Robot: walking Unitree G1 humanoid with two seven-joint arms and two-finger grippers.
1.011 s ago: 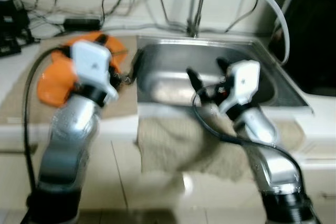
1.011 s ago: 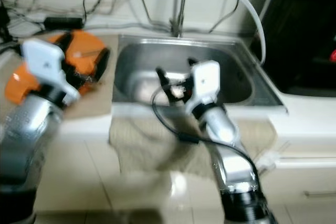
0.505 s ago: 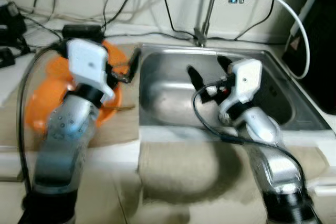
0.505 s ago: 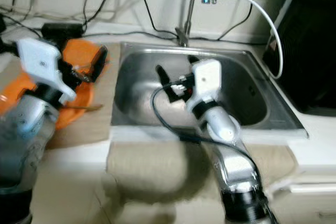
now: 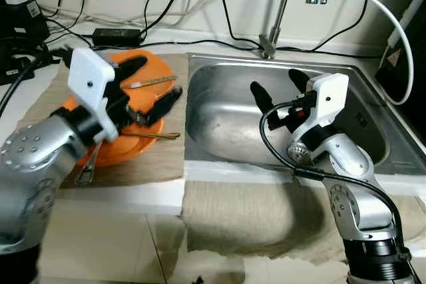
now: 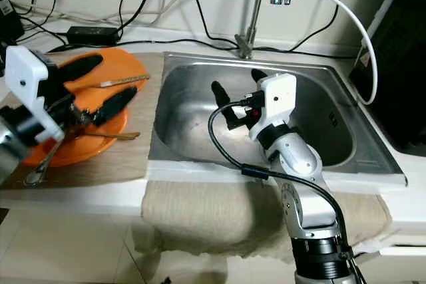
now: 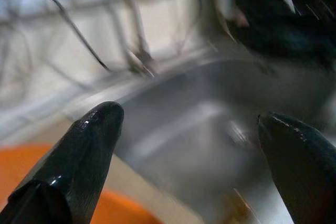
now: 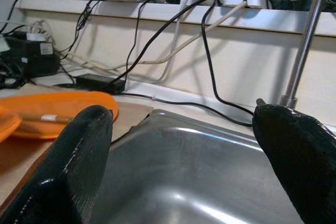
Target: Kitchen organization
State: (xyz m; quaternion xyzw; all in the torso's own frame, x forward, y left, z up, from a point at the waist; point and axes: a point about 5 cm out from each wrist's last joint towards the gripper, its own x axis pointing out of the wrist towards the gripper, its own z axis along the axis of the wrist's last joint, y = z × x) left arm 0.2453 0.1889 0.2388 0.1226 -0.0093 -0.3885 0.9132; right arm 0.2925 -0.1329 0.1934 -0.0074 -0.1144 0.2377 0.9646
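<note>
Orange plate — under left gripper's jaws

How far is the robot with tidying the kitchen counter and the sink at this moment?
Not done yet: the sink holds no dishes. In hand: nothing; the left gripper hovers open over the orange plate, and the right gripper is open above the sink. Left: the plate, a chopstick and a spoon on it remain on the mat.
</note>
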